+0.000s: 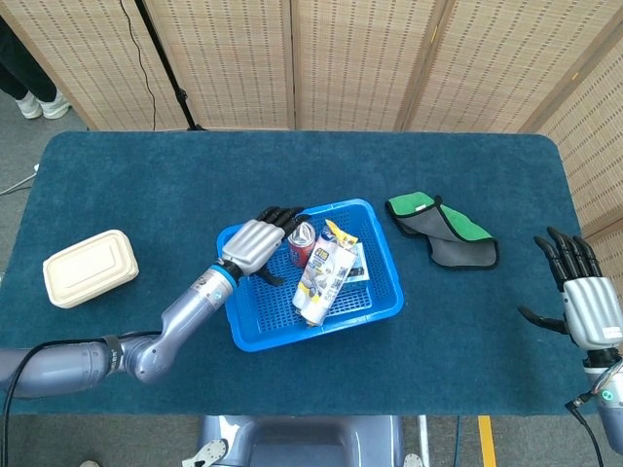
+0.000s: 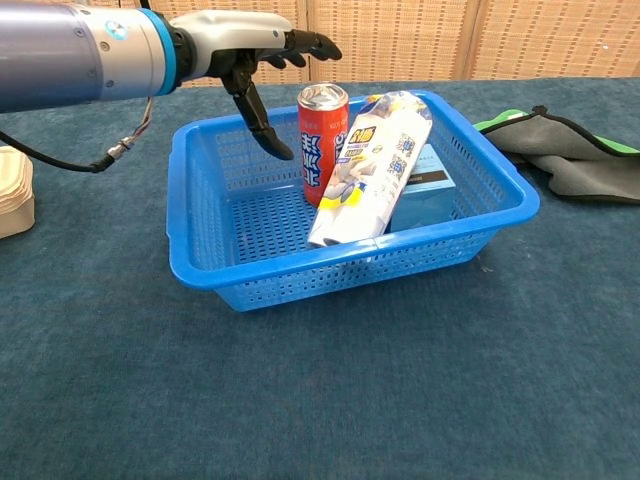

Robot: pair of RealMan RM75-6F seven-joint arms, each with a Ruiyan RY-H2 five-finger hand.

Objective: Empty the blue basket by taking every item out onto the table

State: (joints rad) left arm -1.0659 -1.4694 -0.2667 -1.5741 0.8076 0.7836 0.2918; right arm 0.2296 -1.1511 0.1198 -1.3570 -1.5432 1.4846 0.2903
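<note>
The left hand (image 2: 245, 48) hangs over the blue basket (image 1: 255, 321), fingers spread and holding nothing, thumb pointing down just beside the red soda can (image 2: 322, 129). From the head view the can stands upright at about eleven o'clock of the basket's middle, near the far wall. I'd say the can is the one being gone for. To take it cleanly the hand ought to drop lower so the fingers wrap the can's waist rather than its rim, thumb on the near side and fingers behind, then lift straight up. The white pack of rolls leans right against the can on its three o'clock side, so a sideways pull would likely drag or tip it.

The can is smooth painted metal, round and slippery-looking; a firm wrap seems wiser than a pinch. The pack is glossy, crinkly film, long and puffy, propped at a slant on a flat blue box (image 2: 424, 181) under it. The basket is rigid plastic lattice with a rolled rim, light enough to slide on the dark teal cloth.

The right hand (image 1: 582, 297) waits at the table's four o'clock edge, fingers splayed, empty. A cream clamshell box (image 1: 90, 268) sits well apart at nine o'clock, a grey-green cloth (image 1: 443, 230) at two.
</note>
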